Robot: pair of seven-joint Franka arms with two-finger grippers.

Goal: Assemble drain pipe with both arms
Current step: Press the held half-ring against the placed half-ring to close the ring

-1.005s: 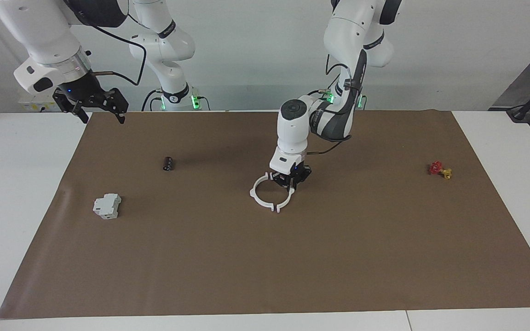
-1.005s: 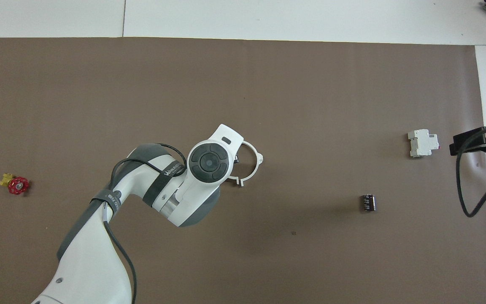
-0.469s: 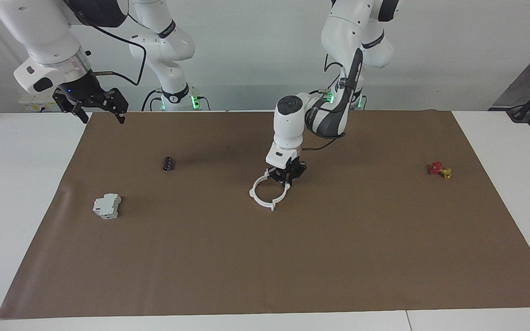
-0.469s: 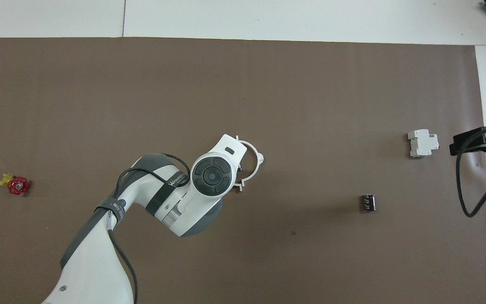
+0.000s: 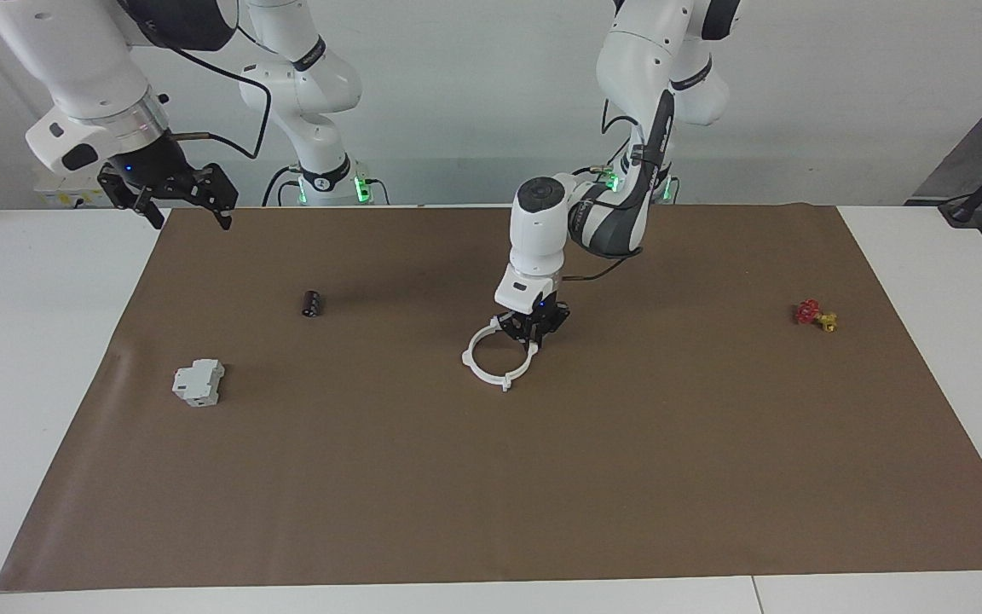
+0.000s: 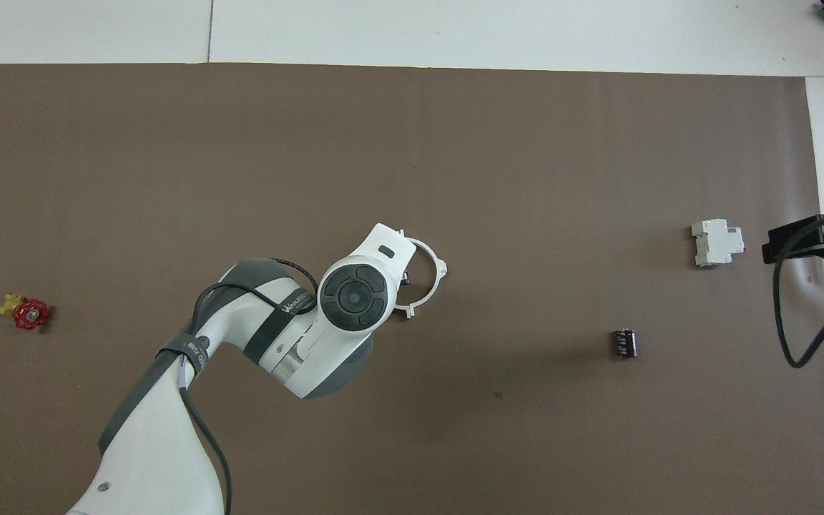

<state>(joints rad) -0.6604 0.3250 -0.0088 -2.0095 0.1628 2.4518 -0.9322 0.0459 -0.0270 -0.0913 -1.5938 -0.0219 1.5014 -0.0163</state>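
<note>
We've got the L gripper (image 5: 533,334) down at mat centre, pinched shut on the ring (image 5: 495,360) at its rim toward the L arm's end; looks like both halves meet, though the seam's hard to read. Ring lies flat, no long axis. R gripper (image 5: 174,198) waits wide open over the mat's side edge, well apart. No containers.
</note>
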